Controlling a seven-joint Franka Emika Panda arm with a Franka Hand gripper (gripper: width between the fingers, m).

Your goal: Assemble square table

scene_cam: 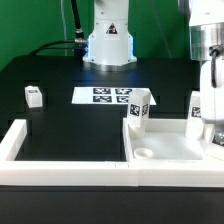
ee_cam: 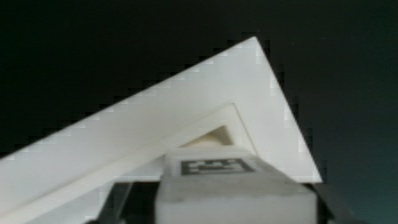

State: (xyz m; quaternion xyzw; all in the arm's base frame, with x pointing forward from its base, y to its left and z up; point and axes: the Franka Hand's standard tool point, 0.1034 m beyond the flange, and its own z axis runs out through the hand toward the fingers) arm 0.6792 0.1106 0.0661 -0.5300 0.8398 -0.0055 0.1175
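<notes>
Jaws around tagged leg block (ee_cam: 217, 185).

A robotics lab bench: a black table (scene_cam: 60, 125) before a green backdrop (scene_cam: 30, 22), the robot arm's white base (scene_cam: 108, 42) standing at the far edge, cables (scene_cam: 52, 46) trailing beside it, and the marker board (scene_cam: 108, 96) lying mid-table.

A white square slab (scene_cam: 172, 150) with raised rim and round corner hole (scene_cam: 143, 153) is recorded lying flat. The first leg block (scene_cam: 140, 110) and second leg block (scene_cam: 197, 108) are observed upright at its far edge. The third leg block (scene_cam: 34, 96) is noted well apart, at the exterior view's left.
</notes>
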